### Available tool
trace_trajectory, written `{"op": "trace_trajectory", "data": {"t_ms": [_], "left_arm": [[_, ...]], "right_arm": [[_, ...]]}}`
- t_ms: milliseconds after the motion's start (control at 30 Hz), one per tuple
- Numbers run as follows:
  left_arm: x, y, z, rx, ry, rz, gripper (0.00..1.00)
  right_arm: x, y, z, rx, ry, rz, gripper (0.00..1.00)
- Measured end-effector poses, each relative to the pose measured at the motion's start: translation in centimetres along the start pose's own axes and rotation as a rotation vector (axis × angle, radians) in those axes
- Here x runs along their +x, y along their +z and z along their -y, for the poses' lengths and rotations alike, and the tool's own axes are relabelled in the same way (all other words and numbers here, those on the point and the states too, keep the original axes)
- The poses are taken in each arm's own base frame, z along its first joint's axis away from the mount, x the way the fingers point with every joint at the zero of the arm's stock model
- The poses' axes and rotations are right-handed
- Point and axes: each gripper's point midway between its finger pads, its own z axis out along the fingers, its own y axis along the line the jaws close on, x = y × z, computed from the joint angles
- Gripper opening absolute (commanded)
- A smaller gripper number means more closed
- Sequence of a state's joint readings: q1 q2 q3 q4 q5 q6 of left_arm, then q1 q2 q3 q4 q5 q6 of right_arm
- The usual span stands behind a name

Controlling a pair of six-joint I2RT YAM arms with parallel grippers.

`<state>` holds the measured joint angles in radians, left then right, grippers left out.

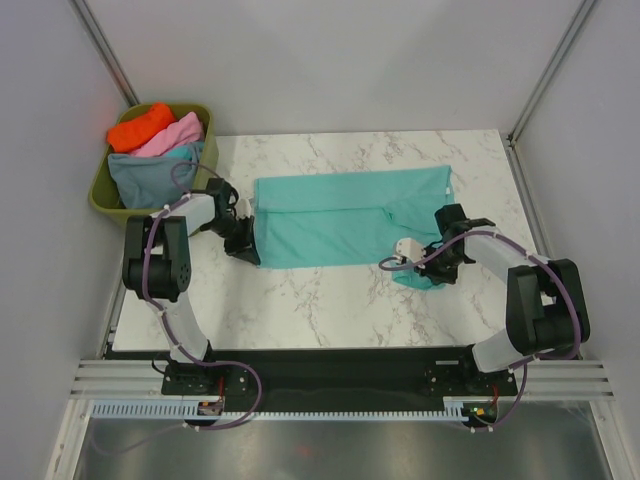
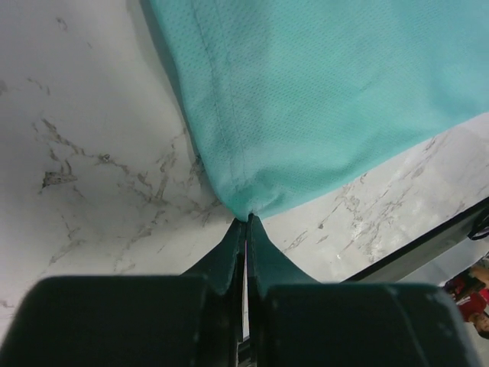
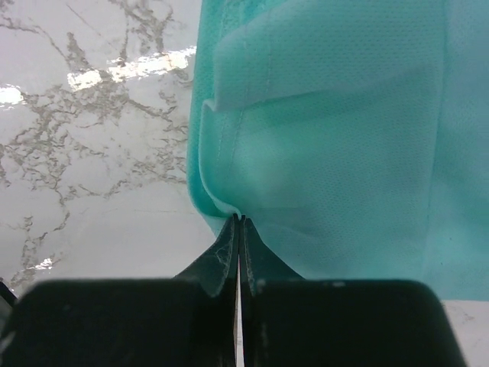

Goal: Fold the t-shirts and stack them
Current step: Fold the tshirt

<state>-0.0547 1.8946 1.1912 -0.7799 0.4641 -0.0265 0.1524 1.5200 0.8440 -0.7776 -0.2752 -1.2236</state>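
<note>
A teal-green t-shirt (image 1: 345, 215) lies spread on the marble table, partly folded along its length. My left gripper (image 1: 246, 243) is shut on its near-left corner; in the left wrist view the fingertips (image 2: 248, 219) pinch the cloth's tip (image 2: 244, 205). My right gripper (image 1: 432, 268) is shut on the shirt's near-right end; in the right wrist view the fingers (image 3: 240, 220) pinch a folded hem (image 3: 221, 202). Orange (image 1: 140, 125), pink (image 1: 175, 135) and slate blue-grey (image 1: 150, 178) tees sit heaped in the tub.
The olive-green plastic tub (image 1: 105, 195) stands at the table's far left corner, just behind my left arm. Bare marble table (image 1: 330, 300) lies in front of the shirt. Grey walls and metal posts close in the sides.
</note>
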Motion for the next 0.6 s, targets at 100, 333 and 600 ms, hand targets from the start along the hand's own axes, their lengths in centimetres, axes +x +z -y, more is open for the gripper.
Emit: {"op": "trace_trajectory", "data": {"t_ms": [100,333,600], "left_arm": [[-1.3,-0.7,0.5,0.009,0.017,0.031,0.02],[-4.4,-2.5,1.7,0.025,0.077,0.116,0.02],[-4.8,-3.0,2.6,0.040,0.110,0.119,0.02]], "right_arm": [[-0.1,-0.5,0.7,0.022,0.036,0.007,0.00],[-1.3,-3.9,5.2,0.151,0.101,0.069,0.00],[-4.7,-9.5,10.9,0.324,0.089,0.161,0.00]]}}
